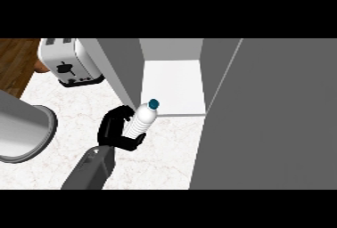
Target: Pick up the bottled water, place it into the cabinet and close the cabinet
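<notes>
Spreading pale and marbled, the surface meets a wooden floor at upper left. The cabinet stands open, its grey door filling the right. A pot sits left, a toaster behind. The left robot hand curls round the bottle at the cabinet's front edge.

I'm looking at a kitchen: toaster on the marble worktop, open cabinet beside it.
</notes>
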